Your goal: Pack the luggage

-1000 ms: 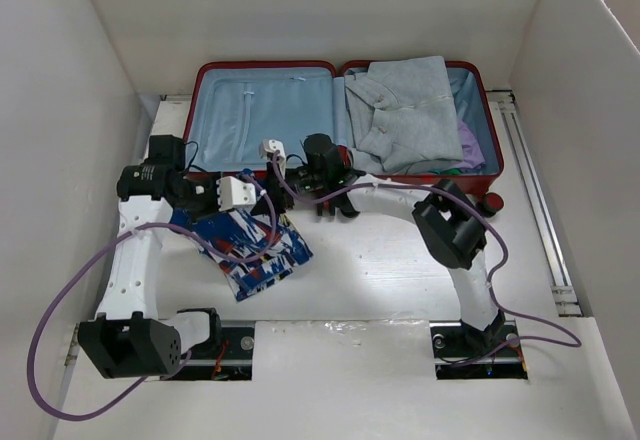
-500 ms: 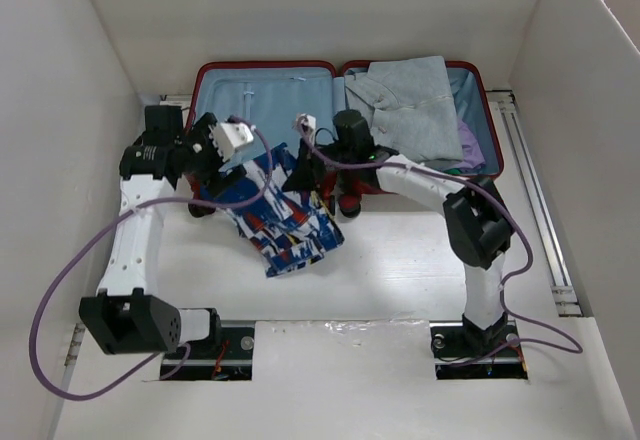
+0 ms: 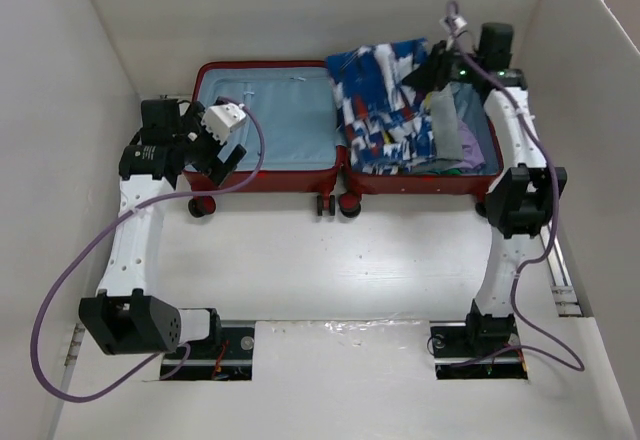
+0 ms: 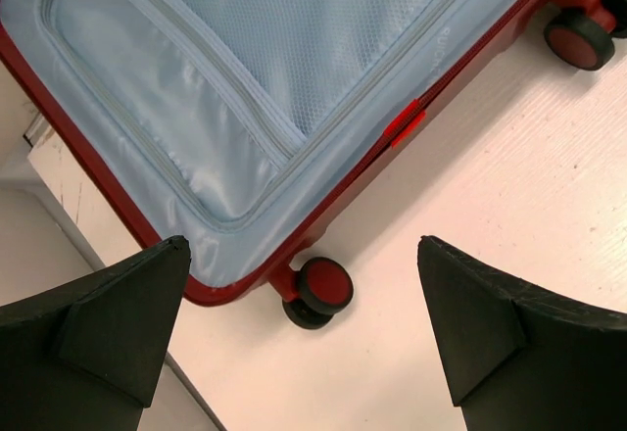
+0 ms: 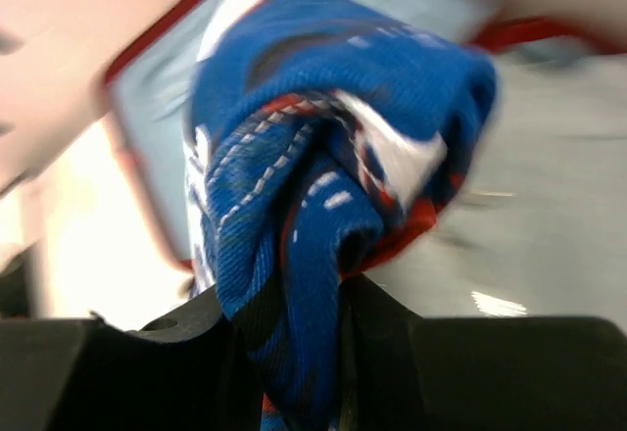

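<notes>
1. One suitcase [image 3: 265,178], upper middle of the overhead frame
2. Three garments in its right half: one blue patterned cloth [image 3: 375,110], one grey garment [image 3: 443,125], one purple garment [image 3: 470,145]
3. Four wheels [image 3: 199,206] showing along its lower edge
4. Two grippers: left gripper [image 4: 302,247], right gripper [image 5: 294,294]

The luggage [image 3: 280,130] lay open flat at the far side of the table [image 3: 350,260], its wheels [image 3: 340,205] along the near edge. The patterned garment [image 3: 375,110] lay in its right half, spread over other clothes [image 3: 450,145], with its far right corner in the right gripper [image 3: 438,68]. The left gripper [image 3: 220,162] hung over the left half's near-left corner.
</notes>
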